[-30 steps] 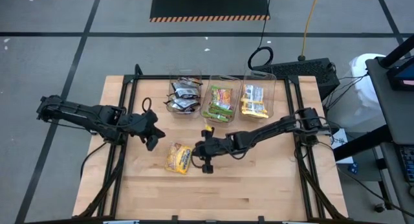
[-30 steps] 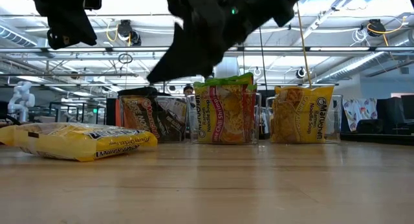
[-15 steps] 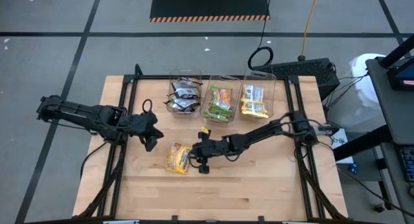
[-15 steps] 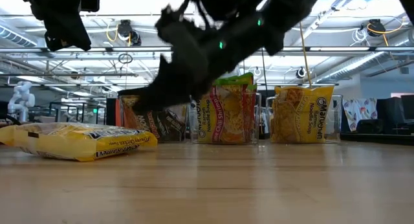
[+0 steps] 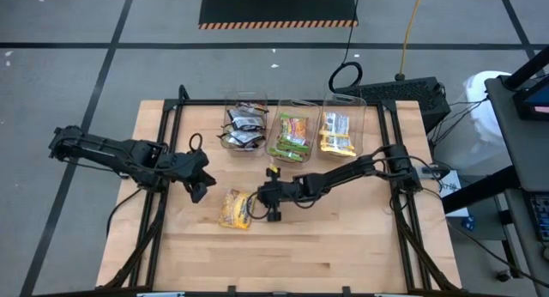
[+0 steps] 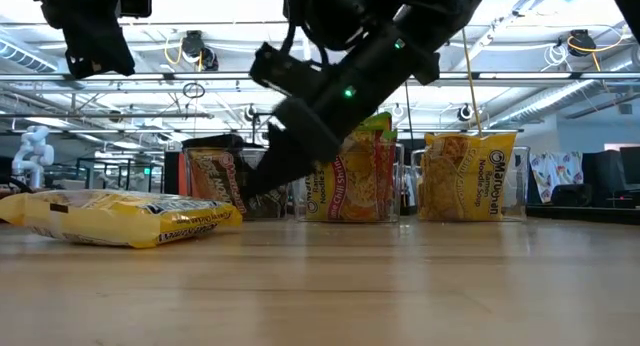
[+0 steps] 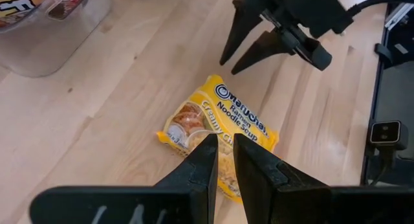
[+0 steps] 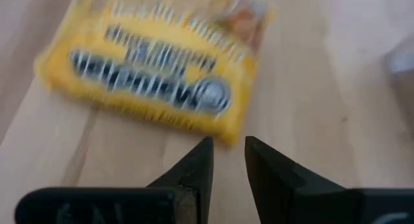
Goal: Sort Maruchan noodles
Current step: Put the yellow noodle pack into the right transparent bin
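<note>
One yellow Maruchan noodles packet (image 5: 233, 209) (image 7: 242, 123) (image 8: 155, 62) lies flat on the wooden table, left of centre. My right gripper (image 5: 256, 203) (image 8: 226, 146) (image 7: 228, 65) is low over the table just right of the packet. It is open, its tips stop short of the packet's edge, and nothing is between them. My left gripper (image 5: 202, 192) (image 7: 225, 143) hangs higher up, left of the packet, with a narrow gap between its fingers and nothing in it. Other noodle packets stand sorted in three clear bins at the far side.
Three clear bins stand in a row at the table's far edge. One holds black packets (image 5: 243, 128), one green packets (image 5: 292, 136) and one yellow packets (image 5: 336, 134). Bare wood (image 5: 326, 245) stretches across the near half of the table.
My right gripper has come down toward the table and moved a little toward the left edge, opening beside the yellow packet's right side. The packet has stayed where it lay.
</note>
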Motion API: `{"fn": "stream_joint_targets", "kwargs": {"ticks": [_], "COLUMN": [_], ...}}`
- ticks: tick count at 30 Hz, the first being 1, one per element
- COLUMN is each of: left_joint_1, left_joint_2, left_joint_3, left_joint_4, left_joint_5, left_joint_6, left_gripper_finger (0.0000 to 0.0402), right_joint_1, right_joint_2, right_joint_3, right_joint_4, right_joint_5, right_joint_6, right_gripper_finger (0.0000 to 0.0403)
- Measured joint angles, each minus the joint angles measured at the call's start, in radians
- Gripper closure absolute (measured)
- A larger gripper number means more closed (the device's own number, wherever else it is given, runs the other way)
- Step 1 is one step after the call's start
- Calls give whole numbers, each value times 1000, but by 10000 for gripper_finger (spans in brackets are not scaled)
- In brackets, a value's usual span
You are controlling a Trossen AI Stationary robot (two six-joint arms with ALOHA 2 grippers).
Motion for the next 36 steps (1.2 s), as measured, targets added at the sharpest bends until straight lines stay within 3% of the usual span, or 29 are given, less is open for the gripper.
{"fn": "stream_joint_targets", "kwargs": {"ticks": [3, 10, 18, 36], "left_joint_1": [0, 1, 1, 1], "left_joint_2": [0, 0, 0, 0], "left_joint_3": [0, 0, 0, 0], "left_joint_4": [1, 1, 1, 2], "left_joint_5": [0, 0, 0, 0], "left_joint_6": [-2, -2, -1, -6], "left_gripper_finger": [346, 346, 346, 346], "right_joint_1": [-2, -20, -44, -40], "right_joint_2": [-1, -2, -2, 54], "right_joint_3": [0, 0, 0, 0], "right_joint_4": [-40, -43, -46, 85], "right_joint_5": [-50, -5, -129, -130], "right_joint_6": [-28, -103, -152, -207], "right_gripper_finger": [320, 321, 321, 321]}}
